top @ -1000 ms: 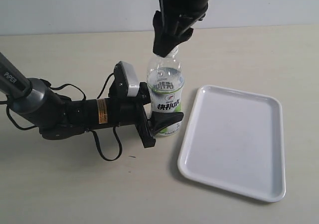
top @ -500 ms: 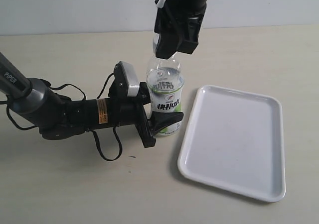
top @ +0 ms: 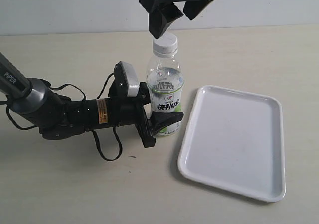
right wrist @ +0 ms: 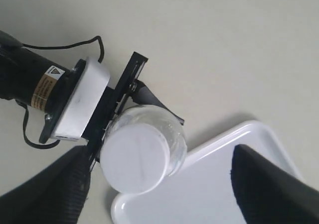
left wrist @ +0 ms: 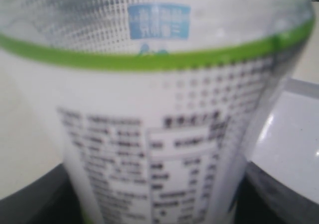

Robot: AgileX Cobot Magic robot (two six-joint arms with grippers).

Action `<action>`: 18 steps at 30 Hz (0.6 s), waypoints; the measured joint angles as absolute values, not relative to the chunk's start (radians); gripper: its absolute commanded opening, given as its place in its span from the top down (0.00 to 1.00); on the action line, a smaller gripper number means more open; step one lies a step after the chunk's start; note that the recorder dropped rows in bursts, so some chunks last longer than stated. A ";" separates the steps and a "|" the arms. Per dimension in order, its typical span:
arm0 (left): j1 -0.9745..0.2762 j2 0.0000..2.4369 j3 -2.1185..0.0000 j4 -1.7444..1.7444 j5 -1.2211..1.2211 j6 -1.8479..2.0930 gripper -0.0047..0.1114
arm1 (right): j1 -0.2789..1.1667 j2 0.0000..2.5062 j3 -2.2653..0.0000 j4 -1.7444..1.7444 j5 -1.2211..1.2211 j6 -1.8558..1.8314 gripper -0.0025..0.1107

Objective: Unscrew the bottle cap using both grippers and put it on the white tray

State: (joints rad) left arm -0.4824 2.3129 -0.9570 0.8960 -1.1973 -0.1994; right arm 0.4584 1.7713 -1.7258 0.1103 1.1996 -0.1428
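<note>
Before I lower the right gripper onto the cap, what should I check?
1. Bottle upright on the table: ok.
2. Left gripper clamped on the bottle's label: ok.
3. Bottle cap seated on the neck: ok.
4. Right gripper open, above the bottle cap and clear of it: ok.
5. Bottle cap already loosened: cannot tell.
6. White tray beside the bottle, free to receive the bottle cap: ok.
</note>
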 measured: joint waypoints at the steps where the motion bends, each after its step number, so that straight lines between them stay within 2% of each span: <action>1: -0.482 2.313 -0.957 0.896 -1.197 -0.199 0.96 | 0.458 1.775 -1.726 0.115 1.204 -0.130 0.32; 18: -0.482 2.313 -0.957 0.896 -1.197 -0.199 0.96 | 0.458 1.833 -1.726 0.136 1.208 -0.102 0.36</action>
State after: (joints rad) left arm -0.4824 2.3129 -0.9570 0.8960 -1.1973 -0.1994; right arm 0.4584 1.8331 -1.7258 0.1362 1.2077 -0.1016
